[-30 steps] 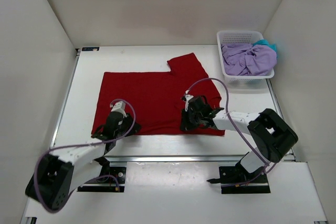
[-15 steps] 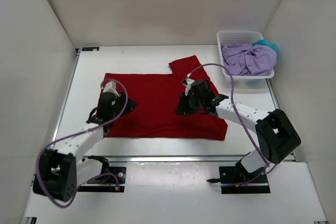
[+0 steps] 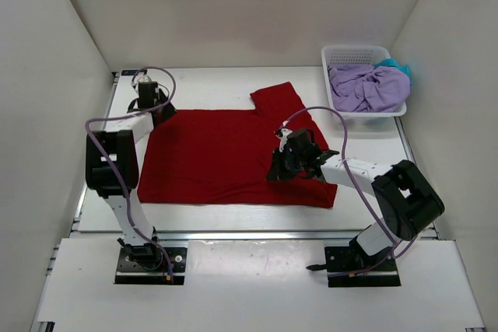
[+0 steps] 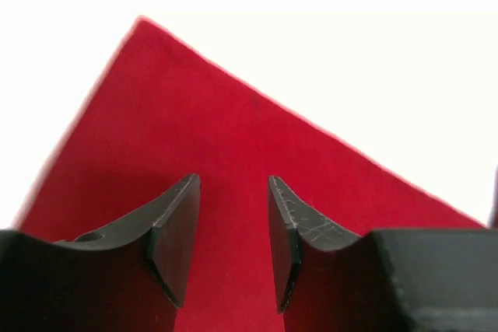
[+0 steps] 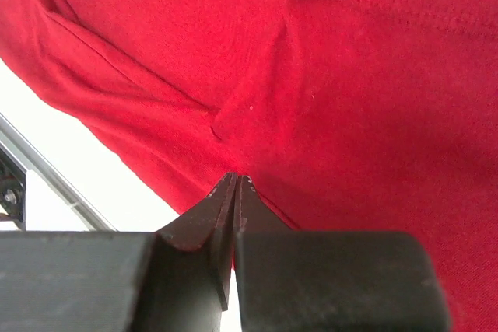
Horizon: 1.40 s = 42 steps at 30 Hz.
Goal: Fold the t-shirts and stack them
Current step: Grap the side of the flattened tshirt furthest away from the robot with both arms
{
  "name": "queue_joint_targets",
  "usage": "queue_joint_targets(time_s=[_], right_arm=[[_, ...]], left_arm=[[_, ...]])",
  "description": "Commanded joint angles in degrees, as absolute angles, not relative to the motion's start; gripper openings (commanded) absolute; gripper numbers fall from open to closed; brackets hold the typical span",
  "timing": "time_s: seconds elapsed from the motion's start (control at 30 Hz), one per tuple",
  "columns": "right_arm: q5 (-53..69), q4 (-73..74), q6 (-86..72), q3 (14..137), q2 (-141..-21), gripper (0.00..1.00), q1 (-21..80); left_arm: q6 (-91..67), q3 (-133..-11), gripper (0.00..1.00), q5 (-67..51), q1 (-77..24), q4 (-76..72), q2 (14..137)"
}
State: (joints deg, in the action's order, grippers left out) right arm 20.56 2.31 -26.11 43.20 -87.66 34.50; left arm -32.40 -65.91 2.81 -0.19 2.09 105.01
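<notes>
1. Three t-shirts are in view, one of each colour, along with one basket and two grippers.
2. The red t-shirt (image 3: 226,153) lies spread flat in the middle of the table (image 3: 210,83), alone on the surface.
3. Its long axis runs left to right across the table. One sleeve (image 3: 276,97) sticks out from the far edge, right of centre, pointing away from the arm bases. I cannot tell which end is the neck.
4. The lavender t-shirt (image 3: 366,87) is bunched in the white basket (image 3: 354,54) at the far right corner of the table, with no clear direction to it.
5. The teal t-shirt (image 3: 401,66) shows only as a small patch at the basket's right rim, beside the lavender one.
6. The left gripper (image 3: 148,96) is at the far left corner of the red t-shirt. In the left wrist view its jaws (image 4: 231,223) stand parted with red cloth showing in the gap, and they hold nothing.
7. The right gripper (image 3: 285,162) sits over the right half of the red t-shirt, near its front hem. In the right wrist view its fingers (image 5: 236,184) are pressed together with barely a slit between them. The tips are just above the cloth, beside where several creases gather, pinching nothing.
</notes>
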Motion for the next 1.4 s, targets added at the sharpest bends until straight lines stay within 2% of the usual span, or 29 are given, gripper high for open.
queue_joint_targets(time_s=[0.0,0.2,0.33,0.53,0.8,0.9,1.17,1.37], right_arm=[[21.1,-3.4,-26.5,43.1,-84.5,0.01,35.4],[22.4,-5.2,-26.3,43.4,-85.6,0.00,34.6],[22.0,-5.3,-25.6,43.9,-85.0,0.01,34.6],[23.0,-5.5,-25.3,43.9,-86.3,0.00,34.9],[23.8,-5.6,-25.4,44.6,-87.8,0.00,36.1],[23.7,-5.5,-25.1,45.1,-88.2,0.00,35.7],[22.7,-5.8,-26.1,48.9,-88.6,0.00,34.0],[20.6,-5.8,-25.1,58.9,-96.4,0.10,30.5]], left_arm=[[-25.9,-76.8,0.51,8.3,2.0,10.8,108.2],[-21.5,-86.5,0.53,12.9,4.4,17.1,118.2],[-19.6,-90.6,0.52,13.8,5.4,20.1,121.0],[-17.5,-98.4,0.55,14.1,4.3,23.6,126.2],[-19.9,-99.7,0.59,9.9,5.0,22.9,128.6],[-19.0,-101.0,0.50,9.8,4.8,24.4,130.3],[-19.2,-99.5,0.37,9.5,5.1,22.9,130.1],[-19.2,-98.6,0.17,8.6,4.8,21.0,129.1]])
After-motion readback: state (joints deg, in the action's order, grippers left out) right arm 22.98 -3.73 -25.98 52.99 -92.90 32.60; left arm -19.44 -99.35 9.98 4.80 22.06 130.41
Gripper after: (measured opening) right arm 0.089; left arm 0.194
